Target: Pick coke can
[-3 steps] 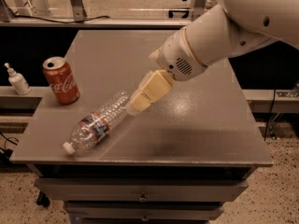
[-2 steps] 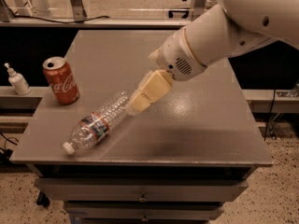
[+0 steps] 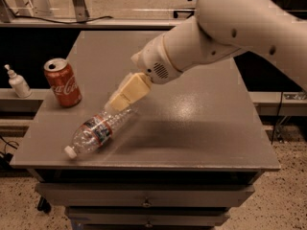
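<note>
The coke can (image 3: 63, 83) is red with white script and a silver top. It stands upright near the left edge of the grey table (image 3: 201, 128). My gripper (image 3: 117, 102) has cream-coloured tips and hangs from the white arm (image 3: 216, 37) above the table's middle. It points down and left, to the right of the can and apart from it. The gripper sits just over the base end of a clear plastic bottle (image 3: 98, 128) with a red label, which lies on its side. The gripper holds nothing that I can see.
A small white pump bottle (image 3: 18, 82) stands on a low shelf beyond the table's left edge. The lying bottle stretches between the gripper and the table's front left corner. Drawers (image 3: 144, 200) run under the table's front edge.
The arm and gripper have moved left, closer to the coke can, and now sit over the bottle's base end. The can and bottle have not moved.
</note>
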